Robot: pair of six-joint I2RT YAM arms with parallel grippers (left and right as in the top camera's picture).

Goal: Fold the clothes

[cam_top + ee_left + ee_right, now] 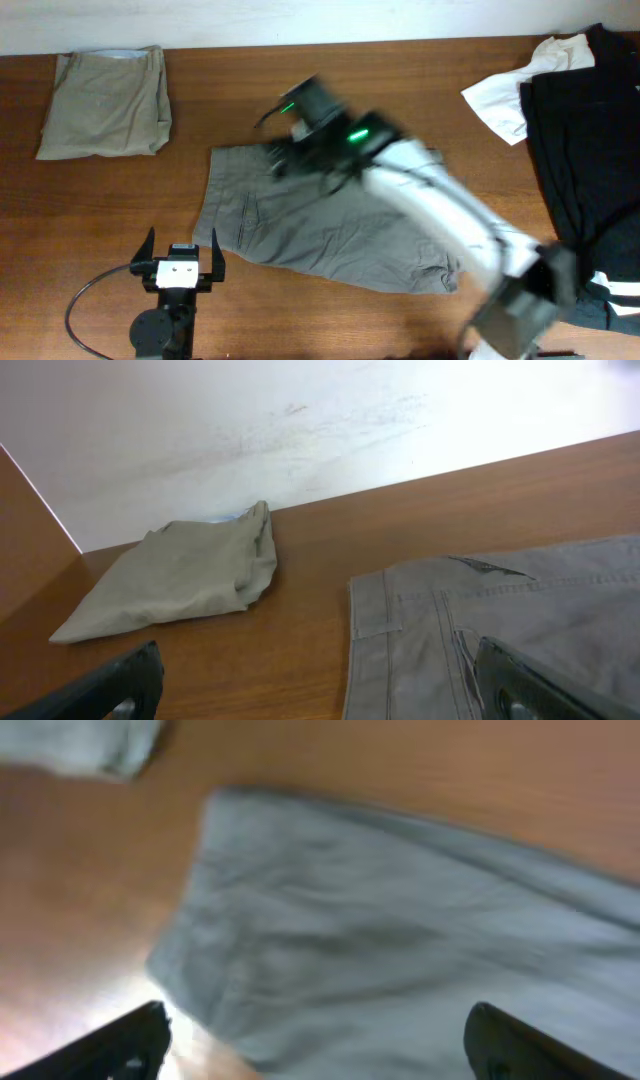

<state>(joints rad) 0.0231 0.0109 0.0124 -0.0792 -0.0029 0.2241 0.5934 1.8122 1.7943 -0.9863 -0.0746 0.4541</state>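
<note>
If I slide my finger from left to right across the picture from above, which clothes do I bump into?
folded beige trousers → grey shorts → white garment → black garment

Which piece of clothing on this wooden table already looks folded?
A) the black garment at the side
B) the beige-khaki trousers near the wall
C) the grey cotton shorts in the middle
B: the beige-khaki trousers sit as a compact folded bundle, while the grey cotton shorts lie spread flat and the black garment sprawls.
</note>
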